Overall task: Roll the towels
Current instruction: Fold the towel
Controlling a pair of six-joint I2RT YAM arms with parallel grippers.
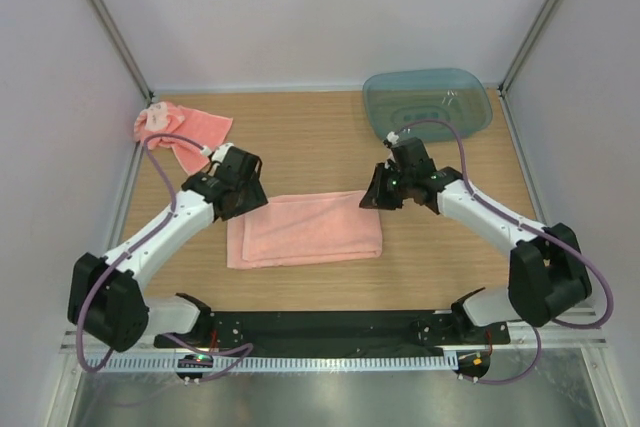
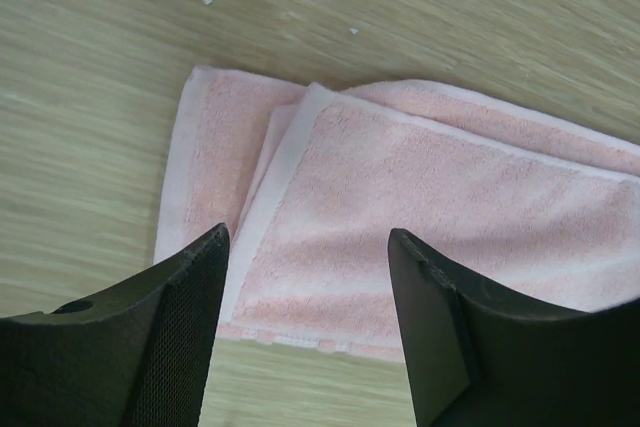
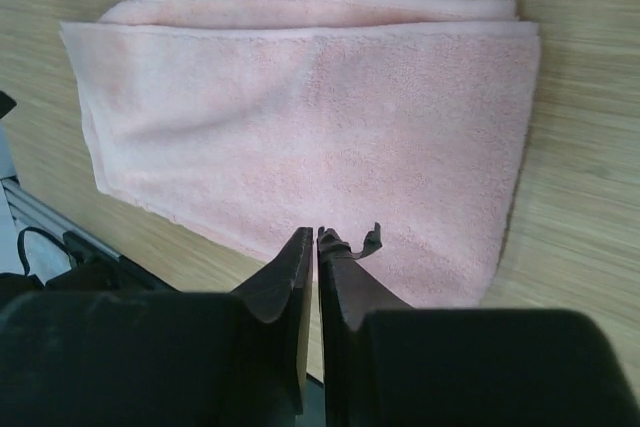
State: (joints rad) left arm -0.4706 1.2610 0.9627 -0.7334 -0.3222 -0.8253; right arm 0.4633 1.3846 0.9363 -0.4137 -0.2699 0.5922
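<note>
One salmon-pink towel (image 1: pixel 305 230) lies folded flat on the wooden table between the two arms. Over its left end hovers my left gripper (image 1: pixel 247 199), open; in the left wrist view the towel (image 2: pixel 430 197) and its layered edges show between the spread fingers (image 2: pixel 190 292), with nothing held. My right gripper (image 1: pixel 374 197) is at the towel's right end. Its jaws (image 3: pixel 317 239) are shut together above the towel (image 3: pixel 300 117), with no cloth between them. A second towel (image 1: pixel 180 127) lies crumpled at the back left corner.
A translucent blue-green tub (image 1: pixel 427 105) stands at the back right. White enclosure walls surround the table on three sides. A black base rail (image 1: pixel 320 329) runs along the near edge. A loose strip curls off my right gripper's fingertip pad (image 3: pixel 362 244).
</note>
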